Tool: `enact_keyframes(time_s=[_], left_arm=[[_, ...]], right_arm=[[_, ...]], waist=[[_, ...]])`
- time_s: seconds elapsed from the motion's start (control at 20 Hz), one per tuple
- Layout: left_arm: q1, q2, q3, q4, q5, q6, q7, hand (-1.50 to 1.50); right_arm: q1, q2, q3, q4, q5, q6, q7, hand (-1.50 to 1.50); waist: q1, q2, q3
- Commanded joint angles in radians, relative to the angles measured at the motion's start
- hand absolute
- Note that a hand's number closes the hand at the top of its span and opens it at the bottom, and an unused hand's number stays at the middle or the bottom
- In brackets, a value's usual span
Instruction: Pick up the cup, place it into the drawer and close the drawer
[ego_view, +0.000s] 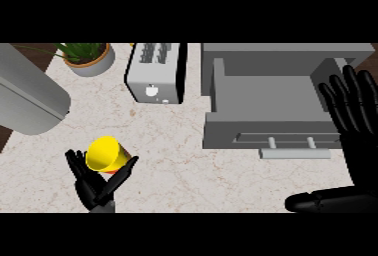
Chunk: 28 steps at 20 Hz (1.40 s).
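While the yellow cup (108, 154) stands upright by the open left hand (96, 182), fingers and thumb apart on either side of it near the front left of the tabletop (177, 165), the open drawer (269, 107) lies well apart toward the back right, so the whole carry across is yet to be made. There is no hold on the cup yet, and it stands with its wide mouth up, so I judge it could tip or slide away during the grasp. The toaster (155, 72) stands between the back left and the drawer, just beside the drawer's left wall; a low path could knock the cup against either. The right hand (354, 107) shows with straight fingers spread apart, holding nothing, over the drawer's right side, and might crowd the drop. The handle (294, 153) juts toward the front edge, and a misjudged push on it could leave the drawer ajar.
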Motion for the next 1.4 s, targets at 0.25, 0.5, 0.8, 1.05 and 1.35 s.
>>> enact_keyframes(time_s=[0.25, 0.5, 0.8, 1.05, 1.35], left_arm=[[-0.08, 0.011, 0.046, 0.13, -0.016, -0.225, -0.096, 1.5], [-0.104, -0.014, 0.042, 0.107, -0.035, -0.145, -0.147, 1.5], [-0.11, 0.178, -0.115, 0.16, -0.156, -0.487, 0.035, 1.5], [-0.148, 0.21, -0.112, 0.181, -0.202, -0.587, -0.029, 1.5], [-0.198, 0.232, -0.112, 0.092, -0.206, -0.64, 0.041, 1.5]], right_arm=[[0.016, 0.006, 0.012, -0.044, 0.007, -0.011, 0.026, -1.5], [-0.029, 0.007, -0.003, 0.029, 0.009, -0.017, 0.008, -1.5], [0.013, -0.003, 0.007, -0.031, -0.021, 0.01, 0.027, -1.5], [0.003, -0.003, 0.007, -0.022, -0.008, 0.01, 0.01, -1.5], [0.009, 0.063, 0.102, 0.012, 0.121, -0.045, -0.03, -1.5]], waist=[[-0.004, 0.0, 0.0], [0.001, 0.0, 0.0], [-0.019, 0.002, -0.001], [-0.005, 0.001, 0.0], [0.005, -0.001, 0.0]])
